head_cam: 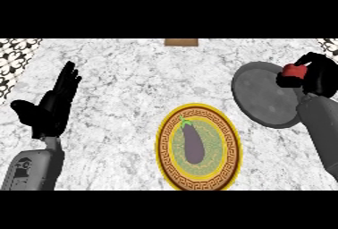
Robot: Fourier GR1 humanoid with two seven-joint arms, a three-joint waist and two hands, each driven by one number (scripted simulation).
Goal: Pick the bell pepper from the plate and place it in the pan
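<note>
Overhead, steeply down onto a pale marbled worktop (125,89). Right hand (317,74) at the view's right edge, over the right rim of the pan (264,96), fingers and thumb curled round a small red bell pepper (295,70). Pepper held above the pan's upper right part, partly hidden by the black fingers; whether touching the pan floor, cannot tell. Pan dark grey, round, flat-looking, lying on the worktop at right, its lower right portion covered by the grey right forearm (320,129) coming up from the lower right. Plate (198,179) at centre bottom, oval in this view, gold rim with a brown key-pattern band and a greenish middle. On it, one purple eggplant (192,144) lying lengthwise, green stem end toward the upper left, body inside the plate's inner ring. Plate and pan near each other, not touching, a strip of marble between them. Left hand (52,105) at the view's left, open, fingers straight and pointing up, thumb out to the left, holding nothing, well apart from plate and pan; grey left forearm (33,167) below it at the lower left corner. Small brown block (181,42) at the worktop's far edge, top centre. Patterned dark-and-light lattice surface (16,58) beyond the worktop at the upper left corner, a sliver of the same at upper right.
</note>
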